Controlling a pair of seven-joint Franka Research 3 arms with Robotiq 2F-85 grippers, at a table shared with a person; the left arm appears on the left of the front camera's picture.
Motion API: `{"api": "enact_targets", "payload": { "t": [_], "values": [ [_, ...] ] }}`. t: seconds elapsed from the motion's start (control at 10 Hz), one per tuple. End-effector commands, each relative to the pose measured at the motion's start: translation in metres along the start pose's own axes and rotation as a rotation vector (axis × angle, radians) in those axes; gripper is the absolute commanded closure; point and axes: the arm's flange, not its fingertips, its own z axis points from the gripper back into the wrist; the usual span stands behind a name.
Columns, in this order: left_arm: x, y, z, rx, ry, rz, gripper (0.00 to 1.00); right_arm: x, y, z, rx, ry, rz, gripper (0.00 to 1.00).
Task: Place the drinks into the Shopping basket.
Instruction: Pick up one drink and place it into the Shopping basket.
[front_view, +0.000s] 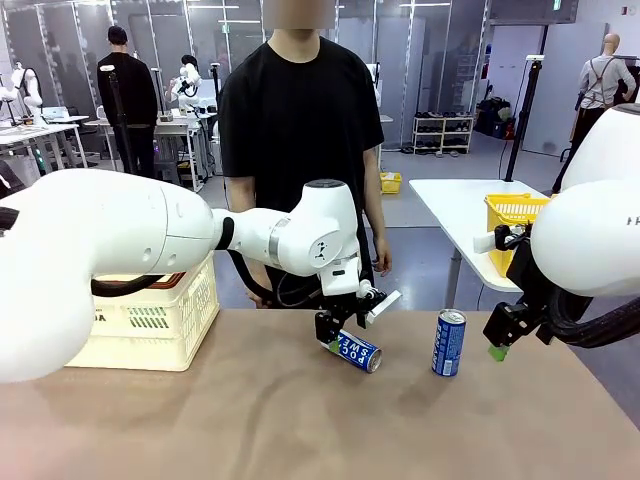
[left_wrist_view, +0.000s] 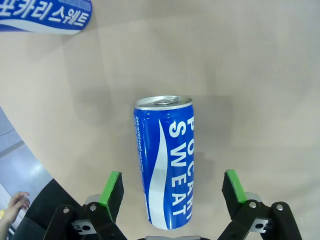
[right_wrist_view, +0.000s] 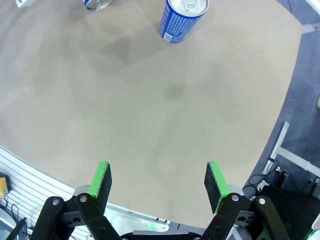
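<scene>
left arm reaches right across the middle of the surface (front_view: 250, 420), and the left fingers (front_view: 328, 328) are down at the lying can (front_view: 360, 352), a blue one on its side with white pocari sweat lettering. the left wrist view makes it plain: the lying can (left_wrist_view: 162, 160) sits lengthwise between the two green pads, silver top pointing away from the wrist. the left fingers (left_wrist_view: 111, 192) stand wide apart, with bare surface showing on either side of the can, so nothing is clamped. in that view's top corner is the side of the upright can (left_wrist_view: 45, 15), blue with white korean print, and a person's hand (left_wrist_view: 15, 204) shows at the lower left edge

over on the right, the upright can (front_view: 449, 342) stands on its base, near the lying one and not touching it. the right fingers (front_view: 497, 351) hang just to its right, near the surface's edge. from the right wrist they are spread apart too (right_wrist_view: 102, 182), green pads with bare surface between them, holding nothing. the upright can (right_wrist_view: 182, 17) is well ahead of them, its silver top and pull tab showing

the shopping basket (front_view: 150, 320), cream lattice, sits at the left end of the surface, partly behind the left arm and well apart from both cans. the person (front_view: 300, 130), in a black t-shirt, stands at the far side, behind the left arm's wrist
</scene>
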Motion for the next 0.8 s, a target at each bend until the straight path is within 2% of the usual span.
{"api": "enact_targets", "payload": {
  "t": [0.0,0.6,0.7],
  "values": [
    [-0.001,0.020,-0.006,-0.039,0.003,0.028,0.00,0.000,0.000,0.000,0.007,0.002,0.005,0.07],
    [-0.006,0.027,-0.021,-0.061,0.007,0.040,0.00,0.000,0.000,0.000,0.007,0.002,0.005,0.07],
    [-0.007,0.026,-0.022,-0.066,0.025,0.030,0.07,0.000,0.000,0.000,0.007,0.002,0.005,0.07]
  ]
}}
